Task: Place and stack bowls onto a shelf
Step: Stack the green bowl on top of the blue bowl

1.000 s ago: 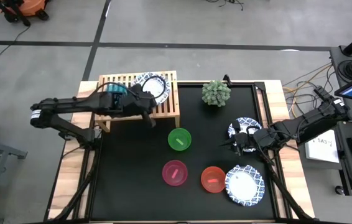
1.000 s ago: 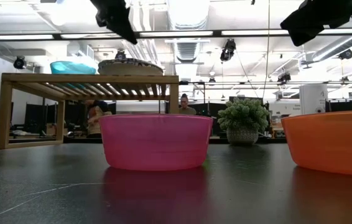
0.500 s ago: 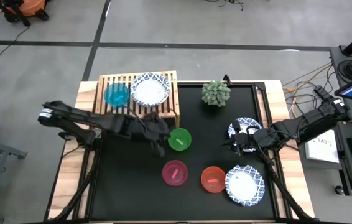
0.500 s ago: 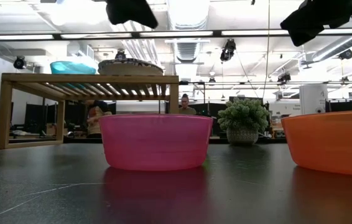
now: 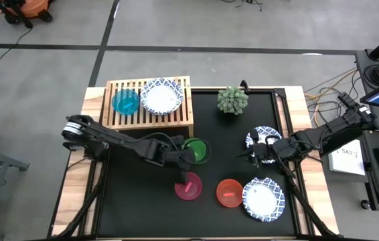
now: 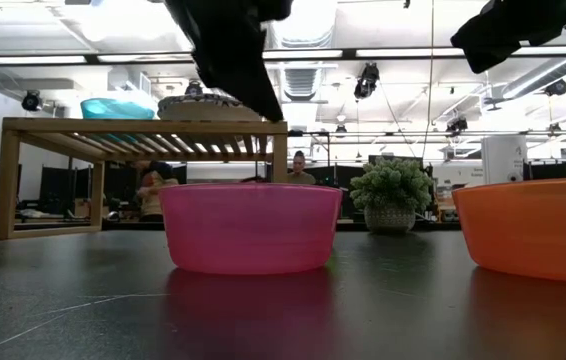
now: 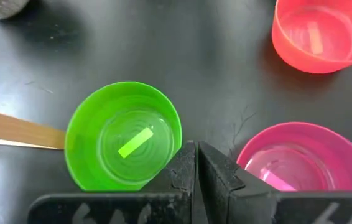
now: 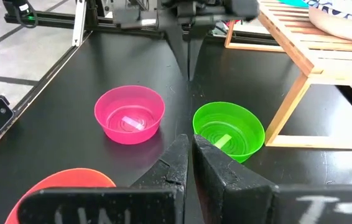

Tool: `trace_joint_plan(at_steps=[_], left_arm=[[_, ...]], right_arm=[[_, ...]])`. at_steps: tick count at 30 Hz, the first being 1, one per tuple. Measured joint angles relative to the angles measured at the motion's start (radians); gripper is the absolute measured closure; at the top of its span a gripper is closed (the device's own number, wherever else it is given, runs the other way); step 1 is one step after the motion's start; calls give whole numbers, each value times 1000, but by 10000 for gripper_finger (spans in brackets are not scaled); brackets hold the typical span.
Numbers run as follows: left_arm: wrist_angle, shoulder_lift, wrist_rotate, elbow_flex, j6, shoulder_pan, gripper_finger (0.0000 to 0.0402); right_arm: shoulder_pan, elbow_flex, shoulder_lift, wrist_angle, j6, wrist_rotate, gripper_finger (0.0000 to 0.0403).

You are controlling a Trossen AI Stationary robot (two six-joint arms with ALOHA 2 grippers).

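While the pink bowl (image 5: 188, 186) and red bowl (image 5: 229, 193) sit at the bench's (image 5: 142, 207) near edge beside a white bowl (image 5: 264, 199), the left gripper (image 5: 185, 171) hangs closed and empty between pink and green bowl (image 5: 195, 150). The right gripper (image 5: 251, 157), closed and empty, hovers by another white bowl (image 5: 262, 137). Farthest back, the shelf (image 5: 150, 119) holds a teal bowl (image 5: 125, 102) and a white one (image 5: 161, 96).

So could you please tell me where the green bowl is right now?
In the high view the green bowl sits on the black mat mid-table, just off the shelf, with the pink bowl nearest.
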Motion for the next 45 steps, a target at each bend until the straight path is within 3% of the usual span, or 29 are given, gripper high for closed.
trace_joint_plan(at_steps=[10, 18, 22, 28, 45], left_arm=[[20, 45, -17, 0, -5, 0, 394], [45, 47, -23, 0, -29, 0, 327], [88, 59, -76, -1, -29, 0, 290], [149, 128, -75, 1, 14, 0, 258], [150, 237, -69, 1, 1, 23, 282]], right_arm=[[0, 0, 0, 0, -5, 0, 390], [0, 0, 0, -1, -5, 0, 390], [0, 0, 0, -1, -5, 0, 390], [0, 0, 0, -1, -5, 0, 390], [0, 0, 0, -2, -5, 0, 390]])
